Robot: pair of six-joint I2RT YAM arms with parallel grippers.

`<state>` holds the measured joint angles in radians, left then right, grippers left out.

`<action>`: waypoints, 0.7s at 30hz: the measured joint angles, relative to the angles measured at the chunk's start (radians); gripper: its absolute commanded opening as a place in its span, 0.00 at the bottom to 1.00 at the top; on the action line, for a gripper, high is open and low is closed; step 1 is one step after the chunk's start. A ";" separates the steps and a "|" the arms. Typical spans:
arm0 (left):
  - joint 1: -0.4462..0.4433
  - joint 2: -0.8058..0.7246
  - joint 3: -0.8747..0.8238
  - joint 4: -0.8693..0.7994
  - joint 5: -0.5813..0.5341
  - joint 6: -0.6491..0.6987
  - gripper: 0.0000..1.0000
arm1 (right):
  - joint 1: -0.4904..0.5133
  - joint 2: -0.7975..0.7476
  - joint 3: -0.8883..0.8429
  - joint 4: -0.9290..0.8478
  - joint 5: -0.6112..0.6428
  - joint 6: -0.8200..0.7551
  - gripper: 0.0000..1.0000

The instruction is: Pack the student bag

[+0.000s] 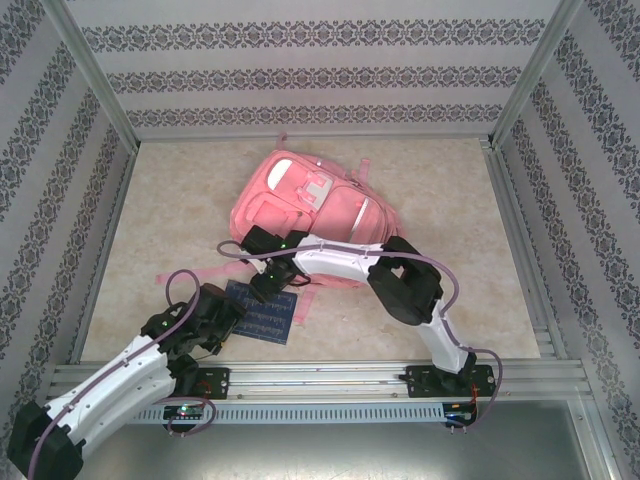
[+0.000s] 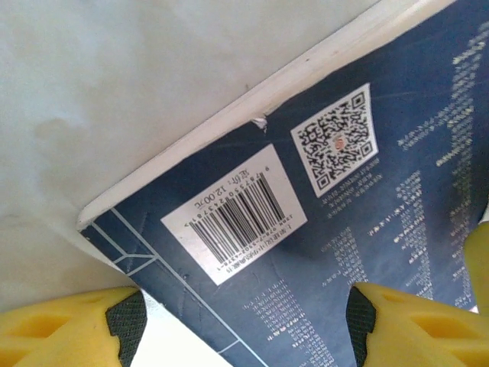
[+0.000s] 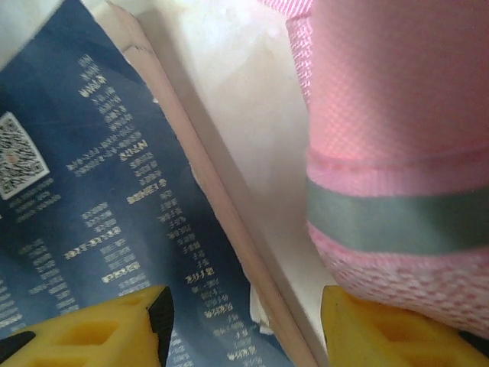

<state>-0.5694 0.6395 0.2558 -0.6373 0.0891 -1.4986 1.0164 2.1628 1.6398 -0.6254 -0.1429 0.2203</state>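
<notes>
The student bag [image 1: 318, 210], a large pink backpack, lies flat in the middle of the table. A dark blue book [image 1: 265, 318] with white print rests just in front of it. My left gripper [image 1: 228, 318] is open at the book's left end; in its wrist view the fingers [image 2: 72, 329] stand wide apart over the book's [image 2: 306, 252] barcode corner. My right gripper [image 1: 276, 282] is open between book and bag. Its fingers [image 3: 99, 329] straddle the book's [image 3: 84, 191] page edge, and the right one sits against the bag's [image 3: 397, 115] pink mesh below a grey stripe.
A pink strap [image 1: 190, 274] trails from the bag toward the left across the beige table [image 1: 460, 290]. Patterned walls enclose three sides. A metal rail [image 1: 330, 377] with both arm bases runs along the near edge.
</notes>
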 measured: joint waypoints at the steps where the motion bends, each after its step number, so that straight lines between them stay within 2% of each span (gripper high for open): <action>1: 0.000 0.011 0.002 0.002 0.000 -0.003 0.73 | 0.000 0.014 0.018 -0.019 -0.001 -0.011 0.58; 9: 0.000 0.025 -0.003 0.014 0.000 -0.014 0.71 | -0.006 0.124 0.185 -0.180 -0.059 -0.056 0.57; 17: 0.000 0.072 0.002 0.026 0.001 -0.016 0.69 | -0.033 0.134 0.193 -0.194 -0.282 -0.092 0.52; 21: 0.000 0.111 0.011 0.032 0.003 -0.018 0.69 | -0.044 0.131 0.192 -0.196 -0.339 -0.098 0.44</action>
<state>-0.5694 0.7506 0.2672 -0.6052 0.0917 -1.5169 0.9726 2.2936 1.8313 -0.8211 -0.4816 0.1223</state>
